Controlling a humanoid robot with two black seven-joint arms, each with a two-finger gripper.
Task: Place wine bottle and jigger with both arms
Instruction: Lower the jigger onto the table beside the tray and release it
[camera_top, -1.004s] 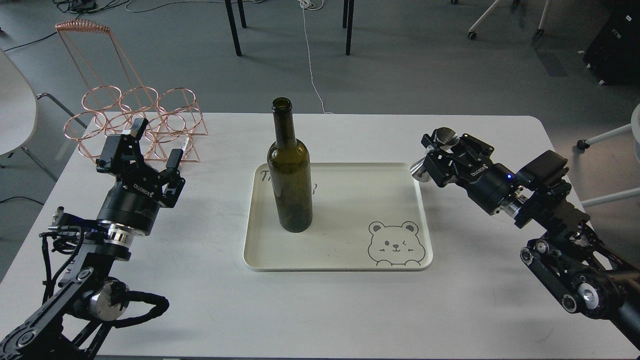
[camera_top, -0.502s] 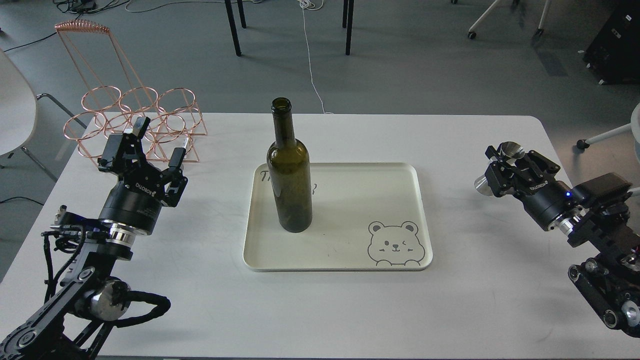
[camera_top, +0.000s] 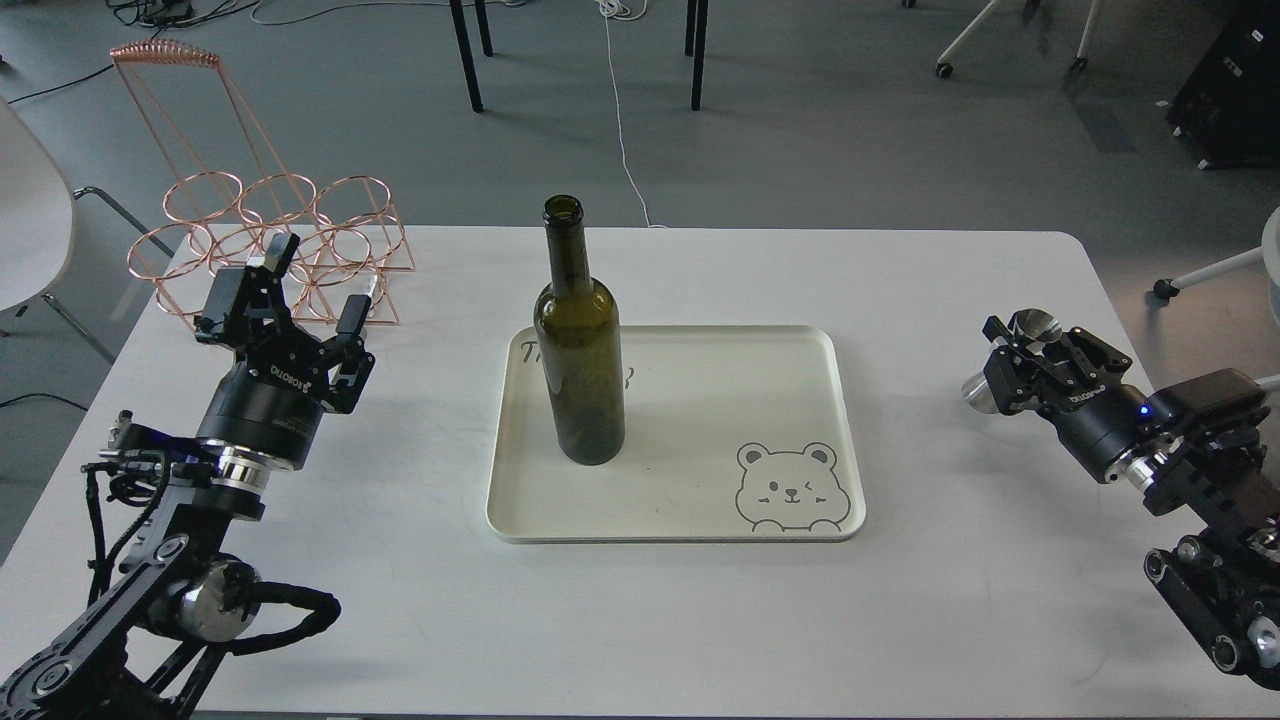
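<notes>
The right hand (camera_top: 1022, 352), clamped on the jigger (camera_top: 1005, 362), has retreated rightward; the left hand (camera_top: 313, 290) gapes empty over the white worktop (camera_top: 700, 620); grey floor (camera_top: 850, 150) beyond.

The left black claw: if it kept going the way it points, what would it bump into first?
Probably the copper wire rack just beyond the open left gripper; depth is unclear.
</notes>
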